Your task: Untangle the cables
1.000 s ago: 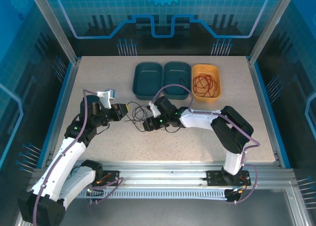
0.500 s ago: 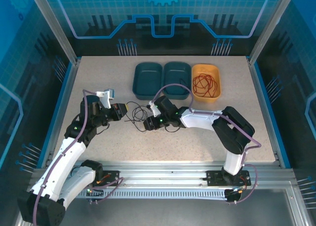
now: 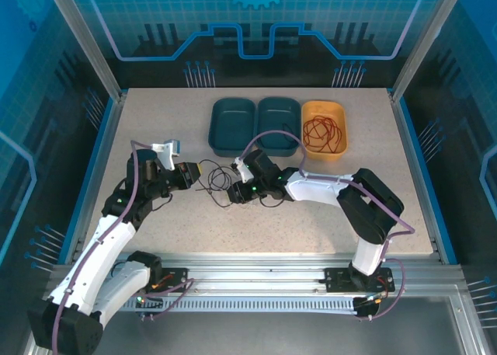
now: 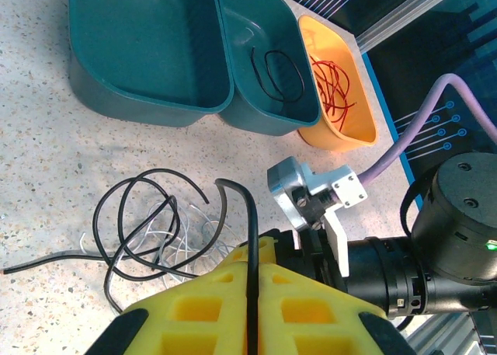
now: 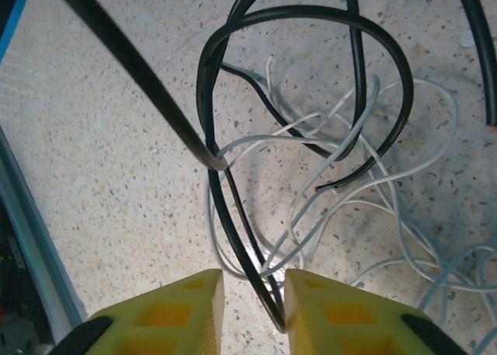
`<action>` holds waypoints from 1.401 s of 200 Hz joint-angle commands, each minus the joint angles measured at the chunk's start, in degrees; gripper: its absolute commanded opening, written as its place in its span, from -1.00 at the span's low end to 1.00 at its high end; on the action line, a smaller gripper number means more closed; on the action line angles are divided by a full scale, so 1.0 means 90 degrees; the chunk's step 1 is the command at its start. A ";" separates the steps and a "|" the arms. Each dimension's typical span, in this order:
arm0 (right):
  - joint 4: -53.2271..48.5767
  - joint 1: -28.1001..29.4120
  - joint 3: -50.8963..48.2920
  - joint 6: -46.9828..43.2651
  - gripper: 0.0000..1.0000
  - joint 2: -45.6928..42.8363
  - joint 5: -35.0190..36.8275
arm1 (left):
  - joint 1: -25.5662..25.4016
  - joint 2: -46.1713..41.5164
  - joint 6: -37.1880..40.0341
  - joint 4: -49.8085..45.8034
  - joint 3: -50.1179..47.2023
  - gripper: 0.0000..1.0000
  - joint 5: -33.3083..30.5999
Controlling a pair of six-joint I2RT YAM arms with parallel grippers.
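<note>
Task looks partway done, maybe a bit past half. At the left, our left gripper (image 4: pixel 253 254) has its jaws pressed together on a stretch of the black cable (image 5: pixel 132 71). The cable runs up out of the pads & curls into the tangle (image 3: pixel 221 186), which lies on the table (image 3: pixel 155 114) just right of that gripper. In the tangle the black loops cross the white cable (image 4: pixel 186 234) at several spots, so black & white aren't apart yet. That's the work left, as we judge it.

On the tangle's right side our right gripper (image 5: pixel 255 308) is down on it. Its jaws stand a little apart w/ a black strand in the gap, close against one pad. We see no pinch from both sides.

Along the far side, the left teal tray (image 4: pixel 132 106) shows nothing inside. The middle teal tray (image 4: pixel 256 110) holds a thin black loop (image 4: pixel 276 74). The orange tray (image 4: pixel 342 137) holds the red cable (image 4: pixel 332 83), well apart from the tangle. So red looks sorted, prob. that black loop too.

Room for moving:
- **Left:** bare table runs out to the left side rail (image 3: pixel 92 176), which is the limit for that gripper.
- **Middle:** it's tight, w/ both grippers near each other, the tangle between them & the tray rims near on the far side. A pull that way could snag.
- **Near side:** the table toward the front rail (image 3: pixel 256 263) is bare.
- **Right:** the right arm (image 3: pixel 326 186) lies low across the table, w/ bare surface beyond it to the edge.

A sideways pull-apart looks like the freest direction to us.
</note>
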 commanded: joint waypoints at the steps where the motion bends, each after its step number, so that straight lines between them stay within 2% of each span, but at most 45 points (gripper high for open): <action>1: 0.0012 0.0053 0.0059 -0.0025 -0.66 0.0191 0.0038 | 0.0007 0.0004 -0.0090 0.0023 0.0118 -0.81 -0.0096; 18: -0.0121 0.0056 0.0100 -0.0053 -0.81 0.0184 0.0135 | 0.0007 0.0012 -0.0119 0.0023 0.0094 -0.81 -0.0153; 53: -0.0580 0.0058 0.0052 -0.0090 -1.00 -0.0298 0.0545 | 0.0007 0.0089 -0.0290 -0.0103 0.0068 -0.82 -0.0543; 76: -0.1425 0.0049 0.0028 -0.0010 -1.00 -0.0705 0.1364 | 0.0017 0.0172 -0.0499 -0.0248 0.0055 -0.83 -0.0913; 101: -0.2009 -0.0023 -0.0248 0.0112 -1.00 -0.1161 0.1847 | 0.0026 0.0109 -0.0725 -0.0283 0.0030 -0.84 -0.1086; 162: -0.3120 -0.0434 -0.0947 0.0237 -1.00 -0.2578 0.1944 | 0.0064 -0.0301 -0.0296 -0.1169 0.0369 -0.88 -0.2111; 202: -0.3807 -0.0586 -0.1051 0.0297 -1.00 -0.3134 0.2177 | 0.0075 -0.0257 -0.0240 -0.1546 0.0431 -0.89 -0.1955; 224: -0.4031 -0.0695 -0.1052 0.0316 -1.00 -0.3380 0.2339 | 0.0085 -0.0272 -0.0160 -0.1734 0.0429 -0.89 -0.2111; 280: -0.4307 -0.1564 -0.1576 0.0316 -1.00 -0.4170 0.2529 | 0.0142 -0.0316 -0.0198 -0.1577 0.0045 -0.92 -0.2465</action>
